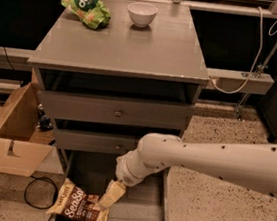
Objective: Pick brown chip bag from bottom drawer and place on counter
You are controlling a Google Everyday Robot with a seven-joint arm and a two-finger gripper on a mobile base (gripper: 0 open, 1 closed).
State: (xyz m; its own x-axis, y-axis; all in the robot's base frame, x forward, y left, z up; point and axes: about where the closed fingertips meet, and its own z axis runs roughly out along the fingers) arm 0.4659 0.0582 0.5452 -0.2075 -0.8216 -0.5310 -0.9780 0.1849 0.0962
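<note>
The brown chip bag [79, 206] with white lettering lies flat at the front left of the pulled-out bottom drawer [138, 216]. My gripper [110, 195] hangs from the white arm that reaches in from the right. It points down into the drawer, with its tip at the bag's right edge. The grey counter [131, 46] is the top of the drawer cabinet above.
A green chip bag [87, 8] and a white bowl [142, 13] stand at the back of the counter. Two knobbed drawers [115, 112] sit above the open one. An open cardboard box [16, 133] and a black cable [40, 193] lie on the floor at left.
</note>
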